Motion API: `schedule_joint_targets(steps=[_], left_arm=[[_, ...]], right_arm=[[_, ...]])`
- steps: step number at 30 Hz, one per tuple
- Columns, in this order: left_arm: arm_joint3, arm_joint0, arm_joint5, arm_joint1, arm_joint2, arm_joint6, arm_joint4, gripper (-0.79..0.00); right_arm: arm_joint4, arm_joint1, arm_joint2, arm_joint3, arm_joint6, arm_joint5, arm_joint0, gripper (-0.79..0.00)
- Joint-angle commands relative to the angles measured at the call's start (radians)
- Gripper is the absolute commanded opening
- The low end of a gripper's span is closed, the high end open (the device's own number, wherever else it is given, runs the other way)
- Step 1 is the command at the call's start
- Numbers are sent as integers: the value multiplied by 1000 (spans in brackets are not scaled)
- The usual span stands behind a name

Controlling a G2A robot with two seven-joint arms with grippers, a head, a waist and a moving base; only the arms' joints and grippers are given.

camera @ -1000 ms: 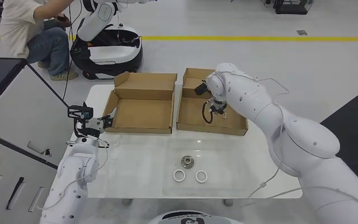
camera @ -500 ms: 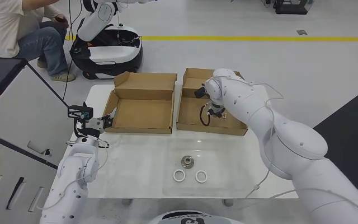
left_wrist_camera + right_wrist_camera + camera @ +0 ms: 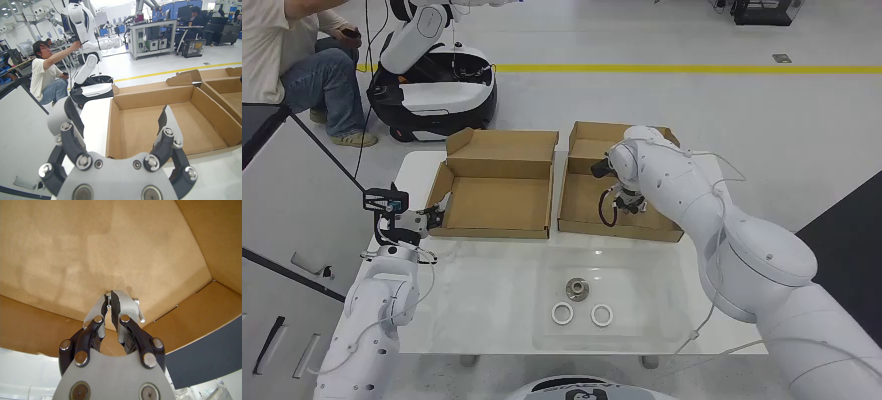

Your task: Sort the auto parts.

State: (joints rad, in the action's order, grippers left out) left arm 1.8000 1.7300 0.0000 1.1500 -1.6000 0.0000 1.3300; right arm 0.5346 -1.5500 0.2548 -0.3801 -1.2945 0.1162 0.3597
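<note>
Top view: right gripper (image 3: 619,207) down inside right box (image 3: 582,200), 1 o'clock on table (image 3: 492,290). Left gripper (image 3: 430,217) at 9 o'clock edge, beside left box (image 3: 497,205). Metal hub (image 3: 575,290) and white rings (image 3: 562,313) wait at 6 o'clock.

Left wrist view: left gripper (image 3: 116,108) spread wide, holding nothing.

Right wrist view: right gripper (image 3: 109,296) clenched on small bolt (image 3: 108,303), low over box floor, second bolt (image 3: 139,311) lying just beside. Looks like drop-off step. Next up: let go, lift clear of wall, then fetch hub.

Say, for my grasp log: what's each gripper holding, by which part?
Right gripper pinches a small silver threaded bolt by its shaft; left gripper holds nothing.
</note>
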Motion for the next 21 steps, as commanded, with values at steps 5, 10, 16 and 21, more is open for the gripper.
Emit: schedule_joint_targets(steps=[5, 10, 16, 21], left_arm=[[0, 0, 0, 0, 0, 0, 0, 0], [0, 0, 0, 0, 0, 0, 0, 0], [0, 0, 0, 0, 0, 0, 0, 0], [0, 0, 0, 0, 0, 0, 0, 0]], right_arm=[[5, -9, 10, 22, 1, 5, 2, -520], [11, -16, 18, 31, 4, 8, 0, -486], [-7, -15, 46, 41, 20, 14, -21, -416], [-44, -2, 84, 44, 44, 50, -50, -228]])
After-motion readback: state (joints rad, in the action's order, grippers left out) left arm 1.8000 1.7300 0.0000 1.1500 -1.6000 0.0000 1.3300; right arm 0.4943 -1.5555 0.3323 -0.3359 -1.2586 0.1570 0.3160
